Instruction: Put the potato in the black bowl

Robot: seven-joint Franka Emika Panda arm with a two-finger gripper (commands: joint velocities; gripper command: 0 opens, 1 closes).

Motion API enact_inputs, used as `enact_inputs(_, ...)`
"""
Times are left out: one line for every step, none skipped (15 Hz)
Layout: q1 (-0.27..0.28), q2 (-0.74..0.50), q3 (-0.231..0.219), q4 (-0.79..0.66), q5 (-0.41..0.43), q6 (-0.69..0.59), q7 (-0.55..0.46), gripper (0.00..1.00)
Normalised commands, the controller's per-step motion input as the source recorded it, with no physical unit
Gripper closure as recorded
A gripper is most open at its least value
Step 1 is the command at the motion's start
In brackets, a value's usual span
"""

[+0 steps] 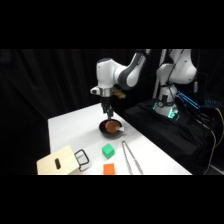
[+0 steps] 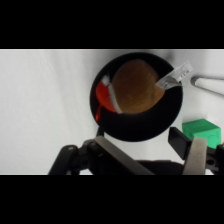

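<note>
Potato (image 2: 134,86) sits inside black bowl (image 2: 165,117), free of fingers (image 2: 196,155). Gripper (image 2: 150,157) above bowl, fingers spread, pinching nothing. Placement looks done; only retreat left. Green cube (image 2: 202,131) beside bowl.

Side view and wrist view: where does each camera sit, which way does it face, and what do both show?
Side view: stands beside the table, looking across and down; shows the arm and its gripper above the black bowl.
Wrist view: rides on the wrist, looking down past the gripper into the bowl, where the potato lies.
Shared: bowl, potato, green cube.
</note>
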Motion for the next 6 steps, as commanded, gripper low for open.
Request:
enact_inputs(-0.030,-0.28,0.010,0.39,0.008,-0.74,-0.21,0.00)
enact_inputs(-0.036,-0.23,0.012,0.41,0.060,-0.70,-0.26,0.00)
enact_inputs(-0.041,-0.17,0.005,0.41,0.082,-0.64,-0.27,0.00)
enact_inputs(-0.046,-0.08,-0.005,0.42,0.097,-0.56,-0.27,0.00)
enact_inputs(-0.053,0.01,-0.011,0.41,0.174,-0.47,-0.32,0.00)
enact_inputs(-0.057,0.07,-0.012,0.40,0.312,-0.38,-0.41,0.00)
